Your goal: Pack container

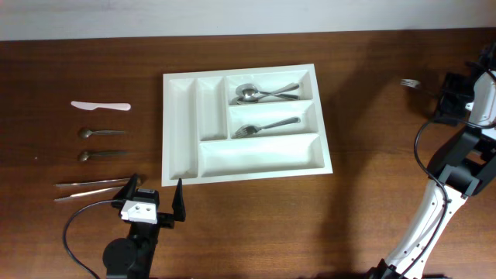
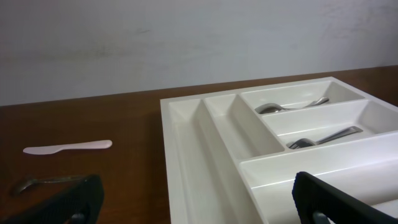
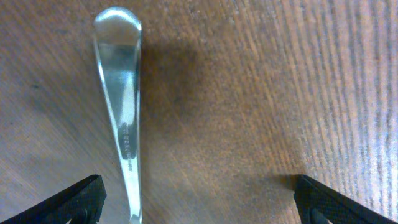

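At 9 o'clock on the worktop [image 1: 372, 46], loose things lie in a column: a white plastic knife [image 1: 101, 105], a spoon [image 1: 101, 133], a second spoon [image 1: 101, 156] and two long thin metal pieces [image 1: 91, 184].

Near 7 o'clock sits the left gripper [image 1: 155, 195]. Its jaws are wide open and hold nothing. It is close to the tray's near corner but not touching it.

The container [image 1: 180, 128] lies flat in the middle of the worktop, a bit toward 12 o'clock. Some packed spoons [image 1: 263, 93] lie in its 1 o'clock slot, and a packed fork [image 1: 267, 125] lies in the slot below. The other three slots are bare.

The tray looks light, stiff and smooth, so I think a bump could make it slide. If it must be held, the thin rim or a wall between slots is the best place to pinch.

At 2 o'clock lies a loose fork [image 1: 411, 82]. The right gripper [image 3: 199, 202] is over its handle [image 3: 121, 112]. These jaws are wide open too, one on each side of the handle, and hold nothing. The handle is thin, hard, shiny metal, so it may slip. It is best pinched across its flat middle.
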Available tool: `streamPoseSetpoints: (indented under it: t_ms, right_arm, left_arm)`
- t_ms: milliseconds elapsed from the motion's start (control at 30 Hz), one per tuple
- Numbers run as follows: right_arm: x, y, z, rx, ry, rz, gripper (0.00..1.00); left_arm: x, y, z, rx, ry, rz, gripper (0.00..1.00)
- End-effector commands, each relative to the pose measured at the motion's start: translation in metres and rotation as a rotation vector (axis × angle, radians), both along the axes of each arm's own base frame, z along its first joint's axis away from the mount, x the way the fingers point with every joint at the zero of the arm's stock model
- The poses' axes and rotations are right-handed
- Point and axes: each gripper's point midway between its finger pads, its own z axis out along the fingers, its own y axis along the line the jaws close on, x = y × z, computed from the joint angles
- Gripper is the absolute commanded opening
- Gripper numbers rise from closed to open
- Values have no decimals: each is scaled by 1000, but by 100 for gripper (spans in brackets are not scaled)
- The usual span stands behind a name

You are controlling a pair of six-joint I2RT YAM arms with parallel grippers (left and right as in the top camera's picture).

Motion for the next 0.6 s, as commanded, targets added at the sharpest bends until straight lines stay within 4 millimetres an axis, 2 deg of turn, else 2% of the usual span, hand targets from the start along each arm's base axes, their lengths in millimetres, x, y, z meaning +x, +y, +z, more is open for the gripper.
streamPoseSetpoints:
  t_ms: [0, 400, 567]
  right_arm:
    - [-15, -6, -19, 57, 42, -59, 98]
    - [-29, -14, -19, 128, 35, -94, 98]
    - [-29, -15, -18, 137, 25, -96, 98]
  left_arm:
    - [0, 2, -1, 9, -3, 8, 99]
    - [0, 2, -1, 9, -3, 8, 99]
    - [0, 2, -1, 9, -2, 8, 99]
